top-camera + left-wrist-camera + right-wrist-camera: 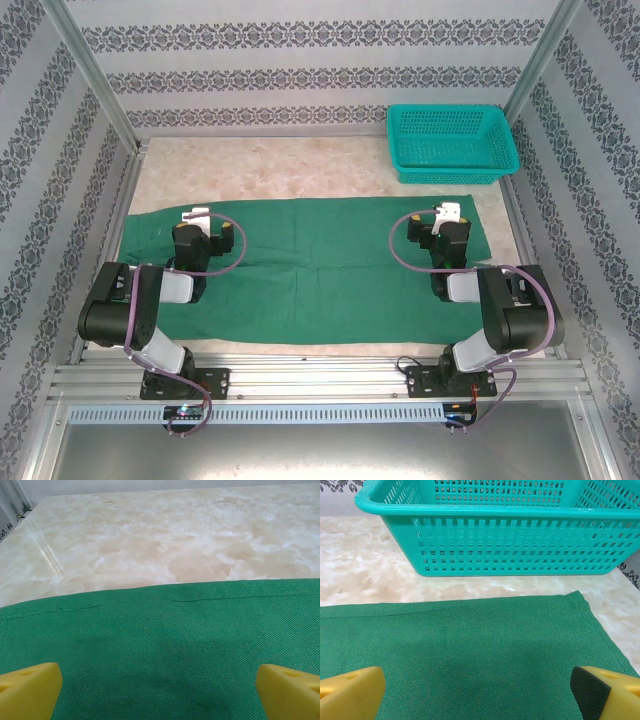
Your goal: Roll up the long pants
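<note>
Green twill, soft and limp by the look of it: the long pants [320, 270] lie spread flat on the pale marbled bench [270, 170]. One short end sits just on the near side of the teal basket [450, 172], and the rest stretches away from the basket across the bench.

I'd judge the cloth light and floppy. It will sag from any pinch and keep no shape of its own, so a roll would loosen unless it is kept snug. The bench looks glossy, so the cloth may slide instead of turning over. The far hem [165, 592] and the corner nearest the basket [577, 596] look like the sensible places to take hold, since an edge lies there for a pad to slip under.

The right jaws hover above the end beside the basket, the yellow pads [350, 692] spread wide with nothing between them but cloth lying below. The left jaws hang over the end well apart from the basket. They too gape wide and hold nothing, their pads [27, 690] set far apart.
</note>
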Robot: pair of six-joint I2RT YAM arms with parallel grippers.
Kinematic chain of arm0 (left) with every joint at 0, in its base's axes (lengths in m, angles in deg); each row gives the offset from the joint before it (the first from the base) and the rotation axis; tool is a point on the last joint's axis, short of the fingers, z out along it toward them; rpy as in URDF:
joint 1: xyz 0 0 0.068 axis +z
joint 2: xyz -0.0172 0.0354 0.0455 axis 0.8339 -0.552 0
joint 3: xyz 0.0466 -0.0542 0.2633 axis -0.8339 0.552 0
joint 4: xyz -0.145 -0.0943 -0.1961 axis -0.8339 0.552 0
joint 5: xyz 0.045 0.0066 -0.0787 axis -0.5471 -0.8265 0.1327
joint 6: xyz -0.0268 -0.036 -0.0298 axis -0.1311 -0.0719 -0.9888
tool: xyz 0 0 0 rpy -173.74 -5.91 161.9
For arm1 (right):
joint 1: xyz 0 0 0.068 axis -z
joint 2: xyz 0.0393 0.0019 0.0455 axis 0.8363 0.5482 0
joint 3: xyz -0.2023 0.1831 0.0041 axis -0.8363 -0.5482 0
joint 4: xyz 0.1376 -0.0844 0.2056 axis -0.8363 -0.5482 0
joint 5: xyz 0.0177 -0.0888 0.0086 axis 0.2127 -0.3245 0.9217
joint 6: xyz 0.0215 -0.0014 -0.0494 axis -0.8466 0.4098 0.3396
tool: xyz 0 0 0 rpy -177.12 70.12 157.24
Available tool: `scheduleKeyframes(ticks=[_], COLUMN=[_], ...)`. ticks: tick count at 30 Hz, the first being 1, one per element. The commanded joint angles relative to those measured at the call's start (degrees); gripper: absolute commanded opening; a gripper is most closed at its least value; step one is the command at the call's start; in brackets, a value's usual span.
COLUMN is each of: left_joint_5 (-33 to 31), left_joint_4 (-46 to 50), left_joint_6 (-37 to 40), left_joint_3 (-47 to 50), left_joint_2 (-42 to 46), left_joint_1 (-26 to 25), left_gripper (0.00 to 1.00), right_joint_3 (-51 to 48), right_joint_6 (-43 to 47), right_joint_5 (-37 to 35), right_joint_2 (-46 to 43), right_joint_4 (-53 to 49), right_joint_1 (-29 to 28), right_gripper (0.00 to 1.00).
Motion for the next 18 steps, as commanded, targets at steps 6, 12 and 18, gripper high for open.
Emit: scheduleKeyframes(ticks=[6, 12, 18], left_joint_5=[0.67, 0.73, 0.8], left_joint_4=[0.52, 0.57, 0.69], left_joint_6=[-0.54, -0.55, -0.5], left_joint_3=[-0.96, -0.95, -1.03], left_joint_2=[0.28, 0.24, 0.29], left_joint_1=[0.97, 0.97, 1.05], left_gripper=[1.0, 1.0, 1.0], right_joint_3=[0.21, 1.02, 1.01], right_joint_6=[-0.7, 0.11, 0.17], right_joint_5=[-0.23, 5.31, 5.42], right_joint_2=[-0.82, -0.99, -0.78], right_joint_4=[1.29, -0.4, -0.27], right_joint_1=[-0.06, 0.84, 0.83], right_gripper=[0.98, 0.98, 0.98])
